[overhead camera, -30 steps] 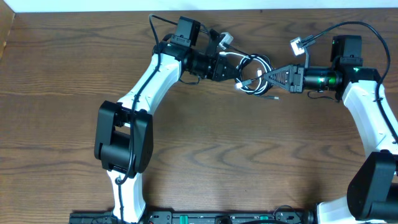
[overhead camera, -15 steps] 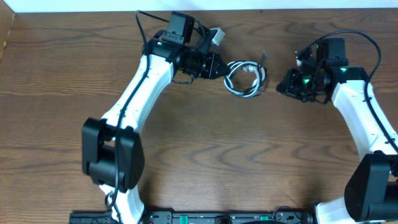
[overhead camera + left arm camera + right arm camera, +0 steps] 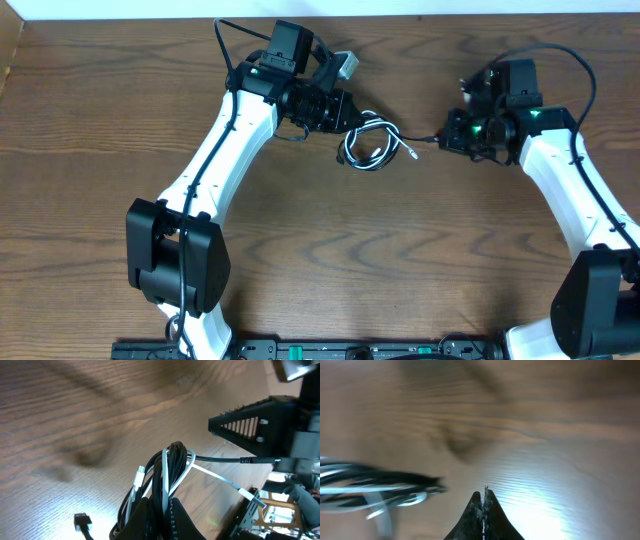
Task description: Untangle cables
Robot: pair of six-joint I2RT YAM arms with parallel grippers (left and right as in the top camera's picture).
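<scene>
Even overhead light; wrist views glare-washed, right one blurred

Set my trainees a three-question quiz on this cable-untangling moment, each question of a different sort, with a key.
1. True or false: the left gripper is clamped on the cable bundle.
2. How do the jaws of the right gripper stand? A) wide open B) shut C) out of every view
3. Fill in: the bundle mixes black cord with ____ cord.

Key: 1 true; 2 B; 3 white.
</scene>
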